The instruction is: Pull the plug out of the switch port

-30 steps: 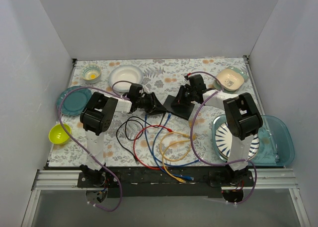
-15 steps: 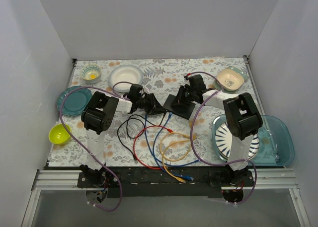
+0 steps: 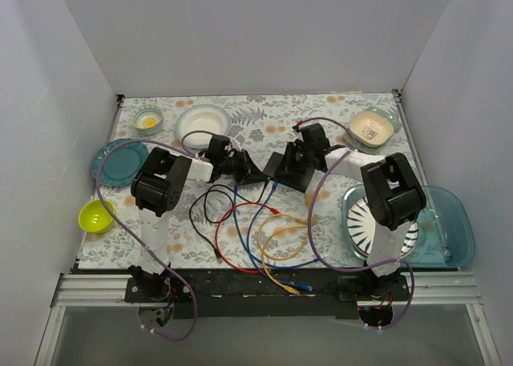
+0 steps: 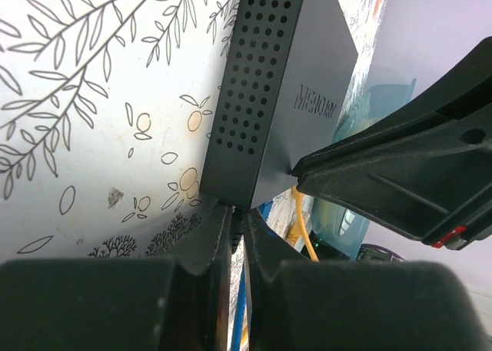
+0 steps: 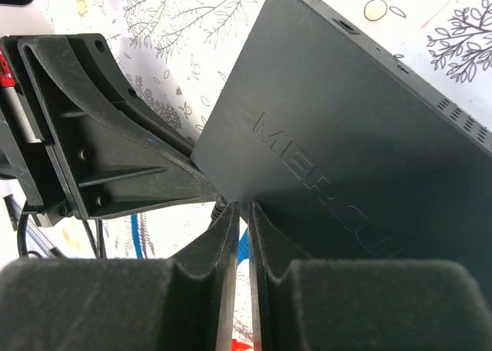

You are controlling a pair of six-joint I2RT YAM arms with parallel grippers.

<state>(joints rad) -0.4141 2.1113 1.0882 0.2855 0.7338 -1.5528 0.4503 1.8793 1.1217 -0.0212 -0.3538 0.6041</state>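
At the near edge of the surface the loose cables [image 3: 256, 231] are left lying as they were half a second ago. Further in, near the middle, the switch [image 3: 280, 172] is found unmoved, flanked by both arms. The left tool [image 4: 238, 213] is held at one corner of it as before, its fingers drawn together to a thin slit. The right tool [image 5: 242, 206], likewise all but closed, has been shifted slightly leftward by the same corner. From this it is judged that a hold is still being settled and no plug has yet been freed.

The socket row and the plug itself are shown clearly in no view, so whether anything is pinched in either slit cannot be told. Only a sliver of blue is glimpsed between the fingers. The switch is cut off at the right wrist view's edge.
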